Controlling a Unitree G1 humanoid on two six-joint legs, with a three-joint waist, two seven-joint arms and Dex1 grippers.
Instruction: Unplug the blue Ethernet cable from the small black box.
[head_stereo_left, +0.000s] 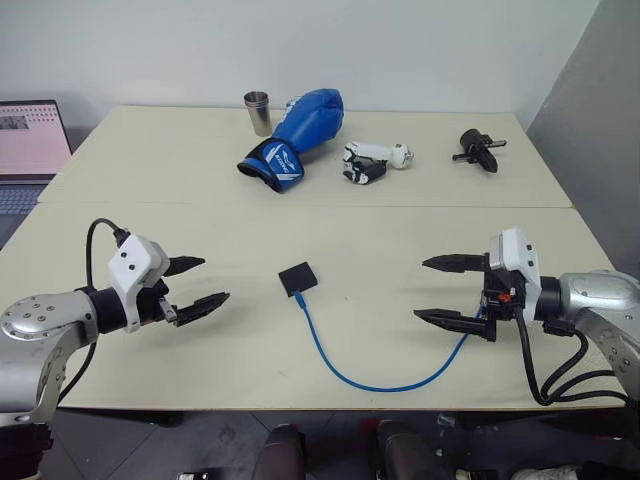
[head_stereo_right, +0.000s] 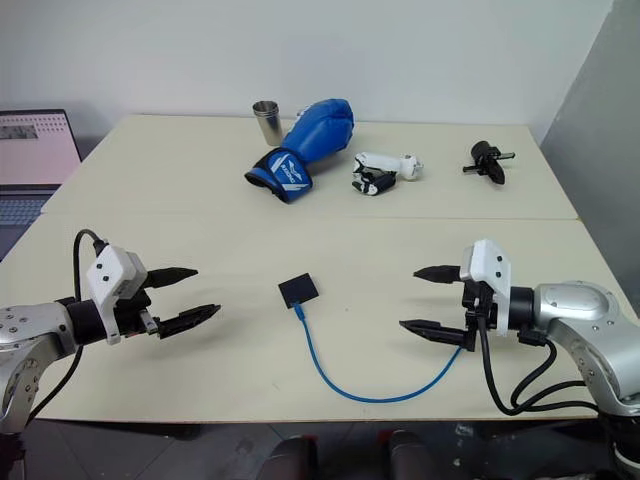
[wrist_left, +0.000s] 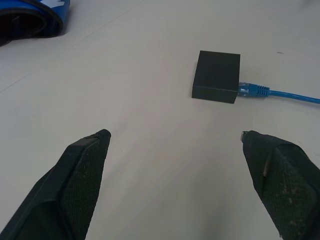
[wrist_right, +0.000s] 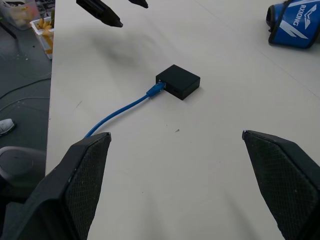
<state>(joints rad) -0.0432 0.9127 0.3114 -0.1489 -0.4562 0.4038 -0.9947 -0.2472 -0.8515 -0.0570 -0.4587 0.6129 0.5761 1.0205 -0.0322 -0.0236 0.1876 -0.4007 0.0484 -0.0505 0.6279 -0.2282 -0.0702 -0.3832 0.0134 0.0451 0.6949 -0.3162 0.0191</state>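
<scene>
The small black box (head_stereo_left: 298, 278) lies flat in the middle of the near table. The blue Ethernet cable (head_stereo_left: 345, 373) is plugged into its near side and curves along the front edge toward the right arm. Its blue plug (wrist_left: 251, 90) sits in the box (wrist_left: 216, 76). My left gripper (head_stereo_left: 206, 282) hovers open to the left of the box, pointing at it, with nothing between its fingers. My right gripper (head_stereo_left: 434, 290) hovers open on the right, pointing left toward the box (wrist_right: 179, 81) and the cable (wrist_right: 120, 112). Both are well apart from the box.
At the back of the table lie a blue boxing glove (head_stereo_left: 297, 136), a metal cup (head_stereo_left: 258, 113), a white-and-black gadget (head_stereo_left: 372, 161) and a black knobbed tool (head_stereo_left: 478, 149). A laptop (head_stereo_left: 30, 150) stands at the far left. A seam crosses the table between the near and far halves.
</scene>
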